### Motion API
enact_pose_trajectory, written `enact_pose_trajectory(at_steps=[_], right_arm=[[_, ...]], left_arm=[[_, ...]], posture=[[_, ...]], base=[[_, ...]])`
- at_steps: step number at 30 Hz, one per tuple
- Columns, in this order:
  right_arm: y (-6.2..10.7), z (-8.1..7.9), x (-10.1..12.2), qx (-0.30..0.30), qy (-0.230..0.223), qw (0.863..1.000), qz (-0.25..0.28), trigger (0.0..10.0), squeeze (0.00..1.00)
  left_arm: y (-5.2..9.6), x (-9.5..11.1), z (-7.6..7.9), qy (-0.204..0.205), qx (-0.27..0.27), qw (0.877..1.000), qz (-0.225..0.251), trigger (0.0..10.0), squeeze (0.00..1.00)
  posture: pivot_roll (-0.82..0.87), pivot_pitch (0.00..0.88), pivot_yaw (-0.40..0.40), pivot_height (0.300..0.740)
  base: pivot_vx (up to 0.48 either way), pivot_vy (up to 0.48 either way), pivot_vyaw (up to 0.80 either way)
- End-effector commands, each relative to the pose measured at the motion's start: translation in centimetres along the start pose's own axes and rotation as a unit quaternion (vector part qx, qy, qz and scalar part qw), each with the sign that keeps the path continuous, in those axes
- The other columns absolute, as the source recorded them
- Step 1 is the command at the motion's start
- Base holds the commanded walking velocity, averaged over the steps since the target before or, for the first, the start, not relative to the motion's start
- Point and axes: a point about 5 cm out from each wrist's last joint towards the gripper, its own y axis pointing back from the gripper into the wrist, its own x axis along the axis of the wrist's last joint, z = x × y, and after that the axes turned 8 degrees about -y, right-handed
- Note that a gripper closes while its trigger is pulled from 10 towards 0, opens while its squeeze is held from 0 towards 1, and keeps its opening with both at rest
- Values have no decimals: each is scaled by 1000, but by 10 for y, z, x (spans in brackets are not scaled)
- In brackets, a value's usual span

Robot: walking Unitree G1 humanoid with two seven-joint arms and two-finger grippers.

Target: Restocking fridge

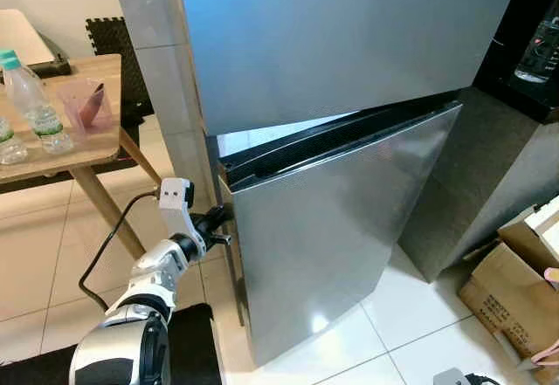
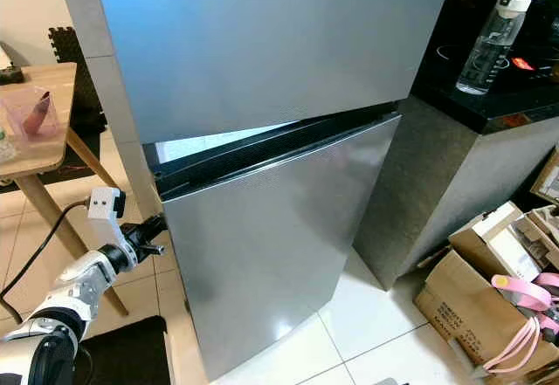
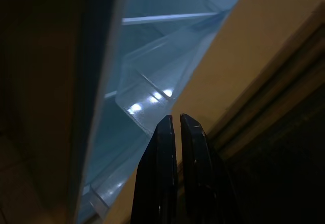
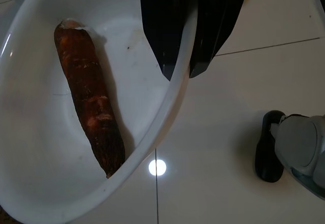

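Note:
The silver fridge has its upper door (image 1: 349, 36) closed and its lower door (image 1: 349, 219) standing slightly ajar, with a bright gap along its top. My left gripper (image 1: 224, 222) is at the door's left edge, tucked into the gap. In the left wrist view its fingers (image 3: 165, 132) are shut with nothing between them, pointing at the lit clear shelves (image 3: 152, 82) inside. My right gripper (image 4: 183, 74) is shut on the rim of a white bowl (image 4: 45, 173), held above the tiled floor. A long brown root vegetable (image 4: 89, 102) lies in the bowl.
A wooden table (image 1: 61, 154) with water bottles (image 1: 35, 106) and a pink container stands on the left. A black counter (image 2: 489, 97) with a clear bottle (image 2: 493, 40) adjoins the fridge on the right. Cardboard boxes (image 1: 507, 289) sit at right; a black mat (image 1: 188, 341) lies below.

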Motion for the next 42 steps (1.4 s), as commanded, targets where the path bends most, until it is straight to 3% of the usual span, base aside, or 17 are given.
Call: enact_pose_trajectory(at_steps=[1, 5, 6, 7, 13, 16, 24, 33, 38, 39, 41, 42], right_arm=[[0, 1, 1, -2, -1, 1000, 2, 10000, 0], [0, 1, 1, -1, -2, 1000, 1, 10000, 0], [0, 1, 1, -1, -2, 1000, 1, 10000, 0], [0, 0, 1, -1, -2, 1000, 1, 10000, 0], [0, -1, -1, 0, 0, 1000, -3, 10000, 0], [0, 1, -9, -11, 13, 999, -28, 10000, 0], [2, 4, -19, -26, 19, 998, -53, 10000, 0], [4, 7, -30, -46, 5, 996, -75, 10000, 0], [5, 8, -36, -57, -16, 995, -86, 10000, 0], [5, 7, -39, -61, -36, 994, -86, 10000, 0], [5, 7, -39, -61, -36, 994, -86, 10000, 0], [5, 6, -41, -72, -59, 992, -84, 10000, 0]], left_arm=[[-3, -9, 12, -4, -49, 999, -21, 10000, 0], [-7, -10, 31, 2, -163, 986, -17, 10000, 0], [-7, -10, 31, 2, -163, 986, -17, 10000, 0], [-9, -11, 38, 5, -202, 979, -15, 10000, 0], [-11, -14, 54, 23, -275, 961, -13, 10000, 0], [-13, -25, 77, 46, -344, 938, -16, 10000, 0], [-11, -37, 95, 82, -392, 916, -16, 10000, 0], [-3, -52, 97, 117, -382, 916, -31, 10000, 0], [1, -61, 93, 135, -343, 929, -45, 10000, 0], [5, -69, 88, 140, -308, 939, -59, 10000, 0], [5, -69, 88, 140, -308, 939, -59, 10000, 0], [9, -73, 84, 146, -286, 945, -67, 10000, 0]], posture=[[-59, 0, -24, 740], [-61, 0, -22, 740], [-61, 0, -22, 740], [-60, 0, -23, 740], [-61, 0, -22, 740], [-61, 0, -22, 740], [-56, 0, -25, 740], [-56, 0, -25, 740], [-51, 0, -22, 740], [-52, 0, -21, 740], [-52, 0, -21, 740], [-49, 0, -22, 740]], base=[[0, 0, 0], [0, 0, 0], [0, 0, 0], [0, 0, 0], [0, 0, 0], [0, 0, 0], [0, 0, 0], [0, 0, 0], [0, 0, 0], [0, 0, 0], [0, 0, 0], [0, 0, 0]])
